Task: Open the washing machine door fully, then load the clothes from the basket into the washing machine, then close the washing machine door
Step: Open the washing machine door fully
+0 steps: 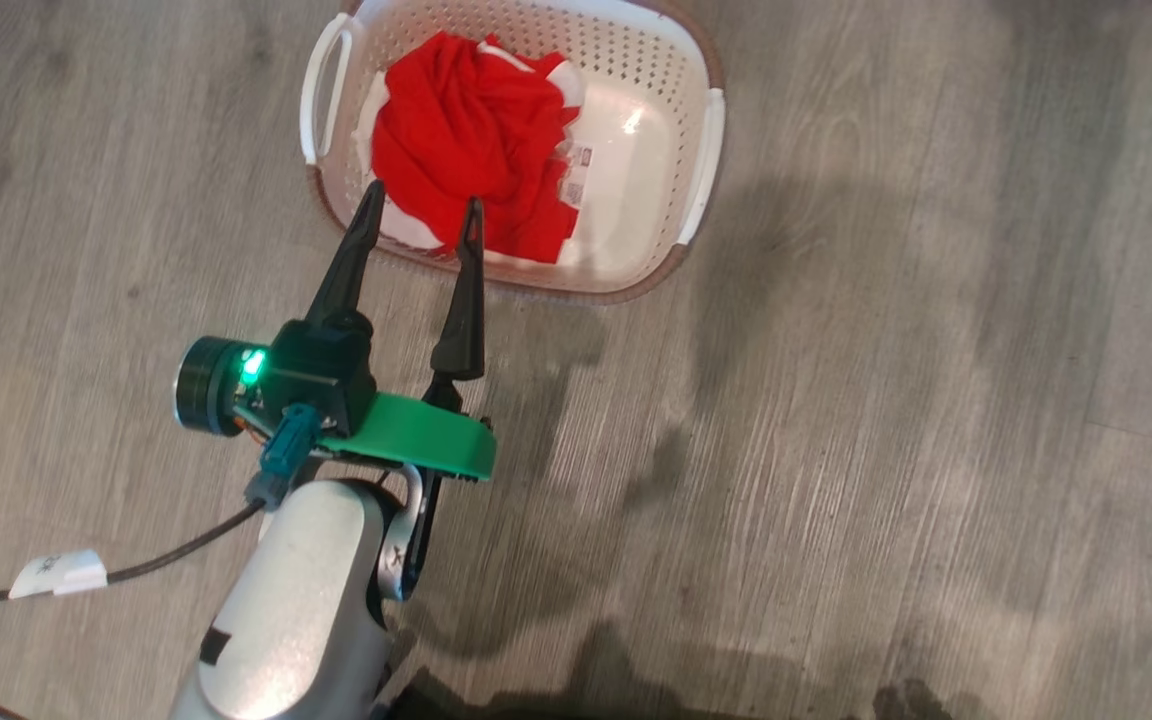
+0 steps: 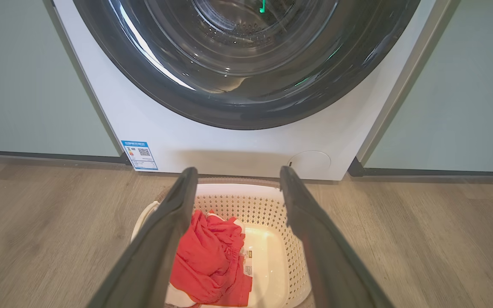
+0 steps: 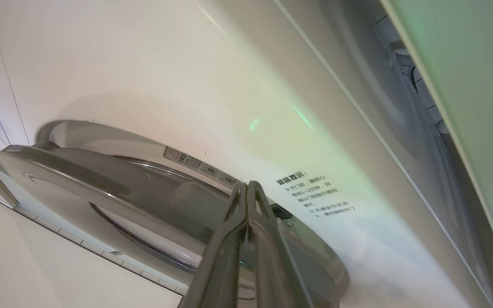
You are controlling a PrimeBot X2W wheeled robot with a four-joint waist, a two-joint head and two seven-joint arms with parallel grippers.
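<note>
Left wrist view, basket [image 2: 238, 204] before washing machine [image 2: 212, 145], cabinets [image 2: 28, 77] flanking

Left end effector [image 1: 426, 195] has two black tapered fingers [image 1: 463, 290], green mounting plate [image 1: 416, 440], lit green lamp [image 1: 253, 364], teal connector [image 1: 288, 450], white-tagged black cable [image 1: 186, 550], and silver forearm [image 1: 296, 610] at lower left.

Red clothes [image 1: 466, 140] (white piece underneath) in perforated white basket [image 1: 636, 55]

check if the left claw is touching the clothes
No. Head view: the open left claw overlaps the clothes in the basket; left wrist view shows them well below its fingers. The claw is above them with a gap.
</note>
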